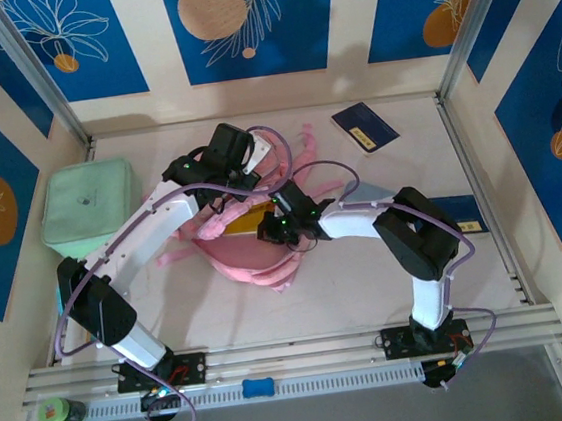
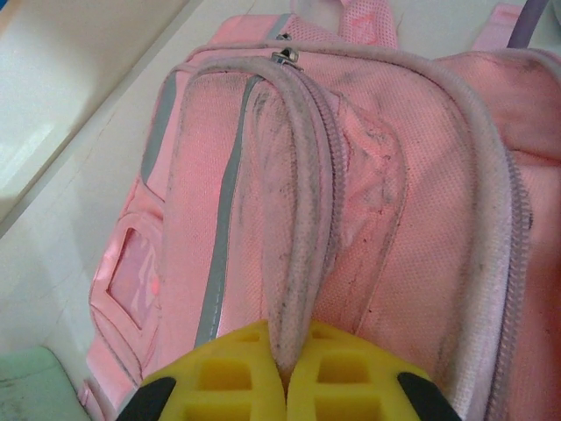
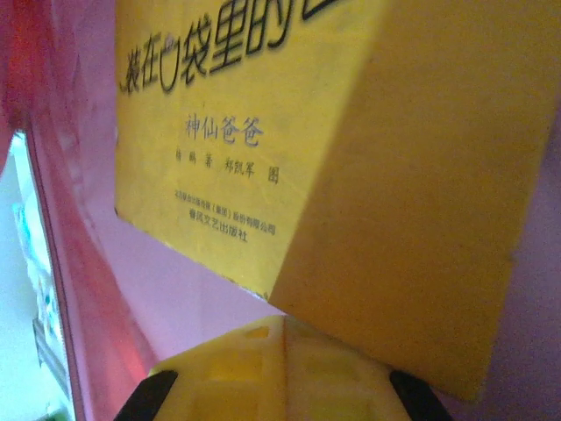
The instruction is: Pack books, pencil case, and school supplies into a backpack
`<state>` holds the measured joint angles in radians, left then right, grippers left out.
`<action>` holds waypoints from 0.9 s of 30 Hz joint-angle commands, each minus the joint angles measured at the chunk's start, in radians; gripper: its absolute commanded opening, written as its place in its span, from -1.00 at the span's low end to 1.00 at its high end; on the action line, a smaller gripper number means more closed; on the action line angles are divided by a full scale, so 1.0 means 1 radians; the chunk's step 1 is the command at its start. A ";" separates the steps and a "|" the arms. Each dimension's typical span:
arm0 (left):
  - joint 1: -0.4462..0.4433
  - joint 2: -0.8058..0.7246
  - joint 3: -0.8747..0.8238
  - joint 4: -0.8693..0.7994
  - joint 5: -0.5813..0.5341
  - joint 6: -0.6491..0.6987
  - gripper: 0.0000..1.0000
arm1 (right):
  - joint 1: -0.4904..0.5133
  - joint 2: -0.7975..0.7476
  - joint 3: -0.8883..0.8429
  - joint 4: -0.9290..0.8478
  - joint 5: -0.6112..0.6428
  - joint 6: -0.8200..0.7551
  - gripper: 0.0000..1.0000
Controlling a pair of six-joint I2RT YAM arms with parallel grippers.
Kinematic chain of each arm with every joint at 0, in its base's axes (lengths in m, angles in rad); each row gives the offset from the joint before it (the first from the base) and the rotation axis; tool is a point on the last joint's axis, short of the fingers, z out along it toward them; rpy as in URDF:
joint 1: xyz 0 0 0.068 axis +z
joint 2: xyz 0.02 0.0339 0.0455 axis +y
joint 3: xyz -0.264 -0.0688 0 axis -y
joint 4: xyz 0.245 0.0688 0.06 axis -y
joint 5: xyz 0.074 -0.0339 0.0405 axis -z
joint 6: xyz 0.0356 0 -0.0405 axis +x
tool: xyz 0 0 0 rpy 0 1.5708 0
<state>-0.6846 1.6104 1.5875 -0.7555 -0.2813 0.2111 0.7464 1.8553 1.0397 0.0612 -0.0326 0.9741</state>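
A pink backpack (image 1: 244, 261) lies at centre frame. The left gripper (image 2: 285, 373) is clamped on its zipper rim (image 2: 302, 219). The right gripper (image 3: 285, 360), closed, noses the yellow book (image 3: 263, 132) inside the lining. Risk: the book's corner may snag and slide back out.

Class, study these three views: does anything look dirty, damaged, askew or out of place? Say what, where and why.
The backpack looks grubby: dark smudges run along the pale zip edging pinched in the left hand. Its straps splay loosely across the table. The dark navy book lies askew by the far edge.
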 commanded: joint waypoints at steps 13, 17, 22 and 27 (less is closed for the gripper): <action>0.016 -0.080 -0.017 0.072 -0.038 0.011 -1.00 | -0.080 -0.102 -0.048 0.100 0.097 -0.042 -0.96; 0.025 -0.102 -0.061 0.064 -0.050 -0.014 -1.00 | -0.048 -0.237 -0.127 0.041 0.096 -0.098 -0.81; 0.029 -0.135 -0.142 0.041 -0.071 -0.078 -1.00 | -0.067 -0.404 -0.183 -0.144 0.124 -0.125 -0.64; 0.030 -0.177 -0.252 0.059 -0.008 -0.135 -1.00 | -0.205 -0.555 -0.166 -0.416 0.183 -0.147 -0.33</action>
<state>-0.6724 1.4868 1.3781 -0.7094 -0.2920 0.1368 0.6201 1.3647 0.8696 -0.1387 0.0963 0.8558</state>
